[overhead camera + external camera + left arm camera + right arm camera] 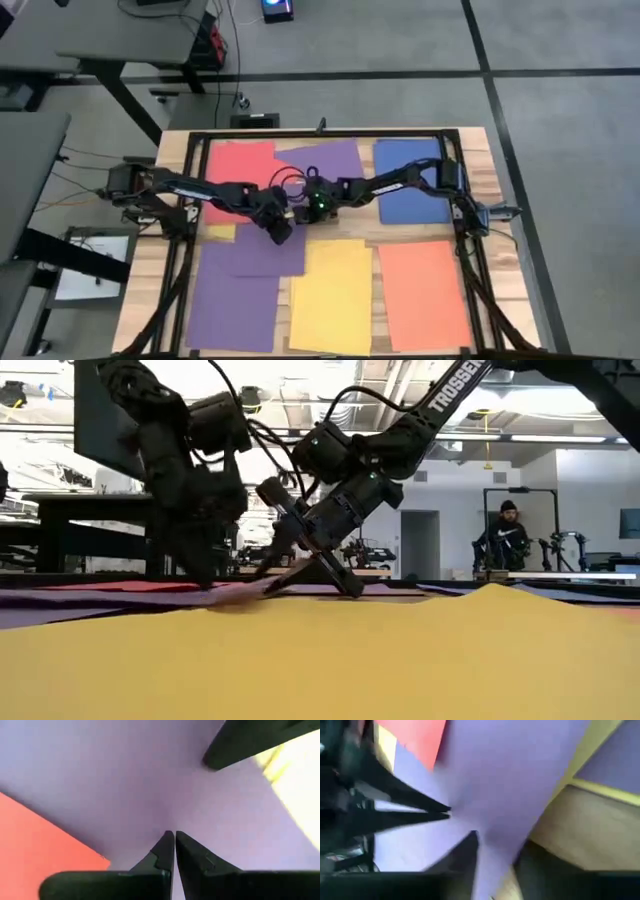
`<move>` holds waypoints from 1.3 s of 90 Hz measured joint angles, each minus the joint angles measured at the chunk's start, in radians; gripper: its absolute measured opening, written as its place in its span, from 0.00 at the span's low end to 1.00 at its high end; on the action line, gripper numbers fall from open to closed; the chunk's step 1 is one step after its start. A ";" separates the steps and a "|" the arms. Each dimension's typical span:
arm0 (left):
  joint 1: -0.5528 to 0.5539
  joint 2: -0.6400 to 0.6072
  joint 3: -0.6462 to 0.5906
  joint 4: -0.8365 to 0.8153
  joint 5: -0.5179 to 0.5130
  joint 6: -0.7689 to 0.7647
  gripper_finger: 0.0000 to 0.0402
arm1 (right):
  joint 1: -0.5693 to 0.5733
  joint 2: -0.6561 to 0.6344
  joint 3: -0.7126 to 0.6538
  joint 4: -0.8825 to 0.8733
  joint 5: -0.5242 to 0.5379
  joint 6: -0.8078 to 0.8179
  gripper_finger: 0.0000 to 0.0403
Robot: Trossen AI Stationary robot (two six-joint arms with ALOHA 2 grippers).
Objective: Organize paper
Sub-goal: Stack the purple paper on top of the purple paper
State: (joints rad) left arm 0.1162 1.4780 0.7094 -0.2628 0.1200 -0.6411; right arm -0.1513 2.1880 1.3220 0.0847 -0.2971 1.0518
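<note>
Meeting near the tabletop's centre, both hands are being worked on one purple sheet. The left hand is being held pinched shut on it; the right hand is being held spread, one finger under its raised edge. Tearing or creasing is being risked if the hands are pulled apart. Red, blue, yellow and orange sheets are being left at eleven, one, six and five o'clock. No containers are being shown.

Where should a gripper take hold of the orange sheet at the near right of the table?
Probably at a free edge or corner of the orange sheet, fingers sliding in low from the right side: it lies flat on the table with nothing overlapping it.
</note>
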 joint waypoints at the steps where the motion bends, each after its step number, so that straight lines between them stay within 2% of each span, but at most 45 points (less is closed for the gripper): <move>1: 0.000 -0.008 0.000 0.000 0.000 0.000 0.00 | 0.000 0.000 0.000 0.000 -0.003 -0.011 0.07; 16: 0.001 -0.143 0.006 -0.039 0.000 -0.013 0.00 | -0.014 -0.005 -0.001 0.015 -0.044 -0.092 0.01; 28: 0.001 -0.291 0.096 -0.264 -0.018 -0.001 0.00 | -0.024 -0.054 -0.007 -0.014 -0.043 -0.200 0.00; 42: 0.001 -0.451 0.256 -0.527 -0.029 0.012 0.00 | -0.042 -0.174 -0.003 -0.080 -0.041 -0.274 0.00; 54: 0.001 -0.558 0.354 -0.636 -0.039 0.027 0.00 | -0.053 -0.295 -0.006 -0.210 -0.041 -0.274 0.00; 63: 0.000 -0.631 0.386 -0.683 -0.040 0.052 0.00 | -0.042 -0.406 -0.003 -0.269 -0.041 -0.227 0.00; 76: 0.000 -0.725 0.389 -0.745 0.004 0.122 0.00 | 0.024 -0.525 -0.002 -0.289 -0.038 -0.060 0.00; 87: 0.000 -0.789 0.389 -0.770 0.045 0.183 0.00 | 0.127 -0.585 0.031 -0.276 0.063 0.101 0.00; 103: 0.000 -0.864 0.389 -0.770 0.106 0.229 0.00 | 0.289 -0.541 0.137 -0.264 0.261 0.275 0.00; 117: 0.000 -0.904 0.389 -0.770 0.169 0.231 0.00 | 0.390 -0.389 0.281 -0.182 0.382 0.376 0.00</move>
State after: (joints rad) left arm 0.1162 0.5745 1.0988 -1.0327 0.2893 -0.4096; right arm 0.2391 1.7992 1.6032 -0.0970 0.0851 1.4280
